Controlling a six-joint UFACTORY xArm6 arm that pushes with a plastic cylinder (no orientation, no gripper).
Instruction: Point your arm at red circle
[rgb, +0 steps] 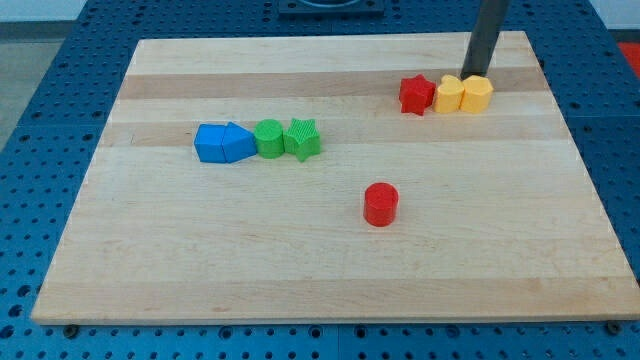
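I have no pincer, only my rod, so there is no wide or narrow to tell. My tip (474, 76) rests at the counter's (300, 270) top right, just behind two yellow blocks (465, 95) that touch each other, with a red star (416, 95) against their left side. The red circle (380, 204) stands alone, well apart, lower and nearer the middle. At the view's left, two blue blocks (224, 143), a green circle (268, 138) and a green star (303, 139) sit in a touching row.
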